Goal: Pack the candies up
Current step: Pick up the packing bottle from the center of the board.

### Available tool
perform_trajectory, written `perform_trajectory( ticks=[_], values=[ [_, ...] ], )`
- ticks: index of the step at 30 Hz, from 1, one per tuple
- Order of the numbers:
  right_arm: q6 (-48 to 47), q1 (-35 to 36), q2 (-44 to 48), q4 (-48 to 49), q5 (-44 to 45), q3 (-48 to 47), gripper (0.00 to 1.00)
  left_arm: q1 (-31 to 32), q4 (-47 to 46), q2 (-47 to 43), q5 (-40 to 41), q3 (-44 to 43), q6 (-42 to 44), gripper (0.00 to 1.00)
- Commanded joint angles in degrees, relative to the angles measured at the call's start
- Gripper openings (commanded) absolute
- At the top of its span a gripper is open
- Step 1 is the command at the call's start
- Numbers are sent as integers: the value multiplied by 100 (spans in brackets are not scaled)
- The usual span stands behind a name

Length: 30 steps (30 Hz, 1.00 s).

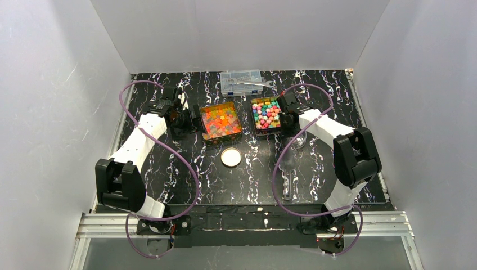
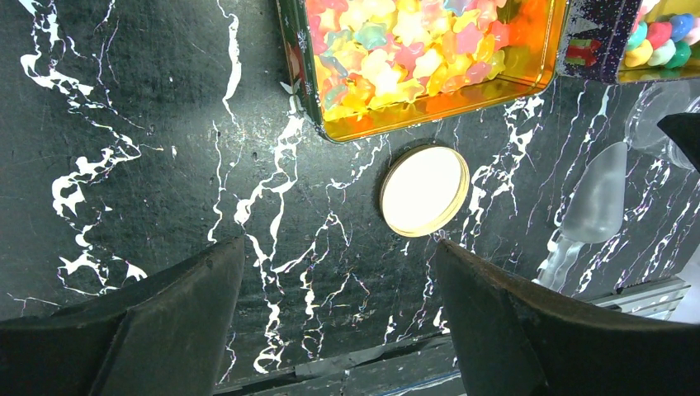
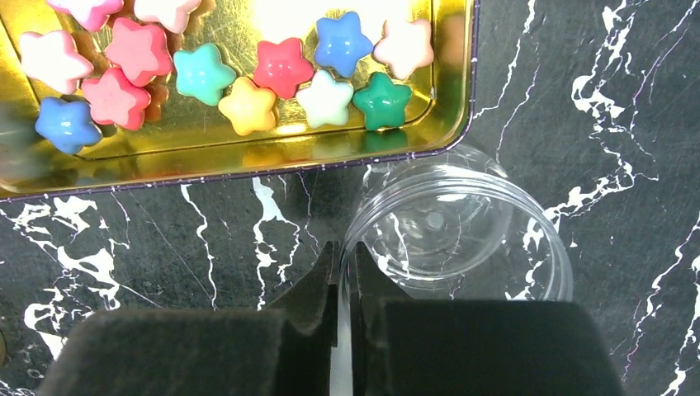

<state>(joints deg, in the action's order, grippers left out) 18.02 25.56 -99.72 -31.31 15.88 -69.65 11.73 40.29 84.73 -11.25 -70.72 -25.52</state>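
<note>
Glossy red, orange and yellow candies point(image 1: 221, 120) fill a gold-lined tin, and they show again as star-shaped candies point(image 2: 413, 41) in the left wrist view. Pastel star candies point(image 1: 266, 112) point(image 3: 281, 66) lie in a second tin point(image 3: 248, 169). My right gripper point(image 3: 347, 252) is shut on the left rim of a clear empty jar point(image 3: 462, 227), one finger inside the wall and one outside. The jar point(image 1: 298, 140) stands just in front of the pastel tin. My left gripper point(image 2: 338, 247) hangs open over bare table beside the glossy tin, holding nothing.
A round white lid point(image 1: 231, 157) point(image 2: 424, 190) lies in front of the tins. A frosted clear scoop point(image 2: 596, 198) point(image 1: 287, 181) lies to its right. A clear compartment box point(image 1: 242, 82) with a wrench sits at the back. White walls close in three sides.
</note>
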Motion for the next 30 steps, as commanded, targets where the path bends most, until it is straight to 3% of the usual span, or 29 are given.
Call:
perform_trajectory(
  ticks=[1, 17, 30],
  values=[
    [-28, -25, 56, 62, -50, -231, 4, -39, 48, -210, -62, 26, 78, 84],
    [-65, 285, 1160, -514, -457, -553, 1, -39, 25, -292, -118, 56, 108, 84],
    [417, 1609, 1739, -790, -229, -424, 1, 248, 5, -596, 157, 118, 224, 85]
  ],
)
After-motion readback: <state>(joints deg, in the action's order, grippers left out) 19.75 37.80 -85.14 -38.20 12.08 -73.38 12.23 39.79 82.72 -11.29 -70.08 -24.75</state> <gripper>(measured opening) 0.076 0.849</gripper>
